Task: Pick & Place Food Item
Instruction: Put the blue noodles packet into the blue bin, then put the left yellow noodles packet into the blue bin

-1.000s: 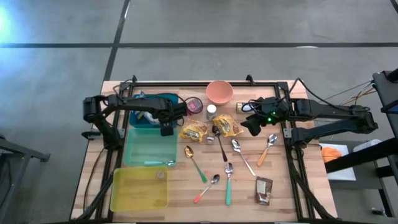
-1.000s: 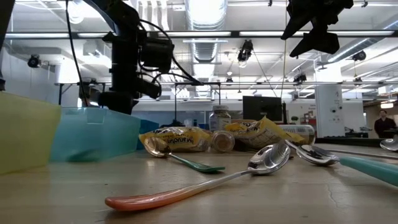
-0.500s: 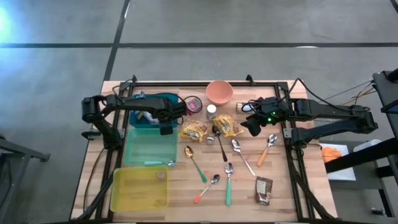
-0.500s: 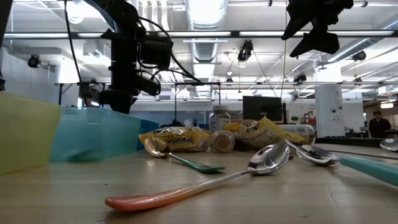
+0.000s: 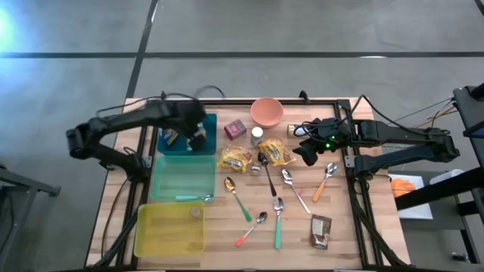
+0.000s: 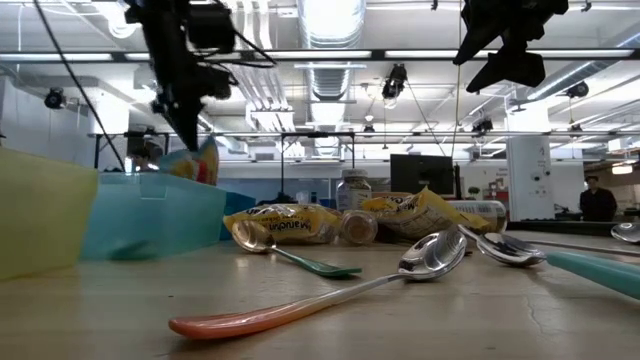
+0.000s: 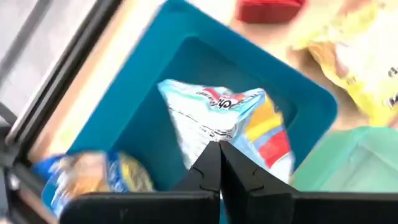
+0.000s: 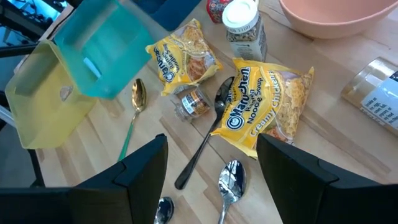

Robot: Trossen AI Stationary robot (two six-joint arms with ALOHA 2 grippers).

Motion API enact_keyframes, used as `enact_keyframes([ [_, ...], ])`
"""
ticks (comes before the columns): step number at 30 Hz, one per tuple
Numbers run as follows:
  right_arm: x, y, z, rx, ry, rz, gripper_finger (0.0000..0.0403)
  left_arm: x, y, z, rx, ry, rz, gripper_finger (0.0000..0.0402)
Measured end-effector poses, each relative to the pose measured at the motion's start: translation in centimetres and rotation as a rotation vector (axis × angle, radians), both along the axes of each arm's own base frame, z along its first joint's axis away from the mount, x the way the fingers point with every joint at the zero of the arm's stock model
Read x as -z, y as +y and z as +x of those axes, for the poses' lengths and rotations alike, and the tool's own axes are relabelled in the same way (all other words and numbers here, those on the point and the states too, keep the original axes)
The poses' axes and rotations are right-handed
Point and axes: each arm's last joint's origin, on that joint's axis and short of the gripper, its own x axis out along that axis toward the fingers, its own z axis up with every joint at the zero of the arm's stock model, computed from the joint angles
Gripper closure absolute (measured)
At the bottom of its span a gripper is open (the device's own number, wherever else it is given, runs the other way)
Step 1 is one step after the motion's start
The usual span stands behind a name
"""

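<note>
Left claw [image 7: 219,163] is sitting over the blue bin [image 5: 185,134] at the far left of the surface [image 5: 333,204], fingers pressed together and pinching the edge of a light-blue snack bag [image 7: 224,121]; in the low view the bag [image 6: 197,160] is hanging just above the bin wall [image 6: 150,215]. A second, blurred packet [image 7: 93,177] is lying in the same bin. Right claw [image 8: 211,163] is hovering above the surface on the right, fingers standing apart, gripping nothing. Below it a yellow noodle soup packet [image 8: 264,106] is lying beside a dark spoon [image 8: 208,134], with another yellow noodle packet [image 8: 183,59] and a small jar [image 8: 242,25] close by. A teal bin [image 5: 184,177] and a yellow bin [image 5: 168,229] are sitting nearer on the left. A pink bowl [image 5: 266,112] is standing at the far edge.
</note>
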Motion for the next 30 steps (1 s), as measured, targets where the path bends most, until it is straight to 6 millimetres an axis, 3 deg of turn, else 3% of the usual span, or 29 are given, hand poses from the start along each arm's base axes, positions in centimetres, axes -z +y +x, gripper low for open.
enact_keyframes([
  [6,0.0,0.0,0.0,0.000,0.000,0.000,0.0161,-1.2,2.1,-5.3,-0.275,0.018,-0.057,0.0401],
  [10,0.0,0.0,0.0,0.000,-0.001,-0.001,0.0161,-0.6,2.7,-7.1,-0.353,0.008,-0.094,0.0401],
  [14,0.0,0.0,0.0,-0.002,-0.001,-0.003,0.0161,-0.1,2.7,-6.9,-0.351,-0.044,-0.131,0.0401],
  [21,0.0,0.0,0.0,-0.002,-0.001,-0.003,0.0161,-0.6,3.6,-5.3,-0.335,-0.289,-0.138,0.0401],
  [25,0.0,0.0,0.0,-0.002,-0.001,-0.003,0.0161,0.2,3.6,-5.5,-0.359,-0.223,-0.138,0.0401],
  [30,0.0,0.0,0.0,0.000,-0.001,-0.001,0.0161,3.6,2.7,-6.5,-0.411,-0.101,-0.190,0.0401],
])
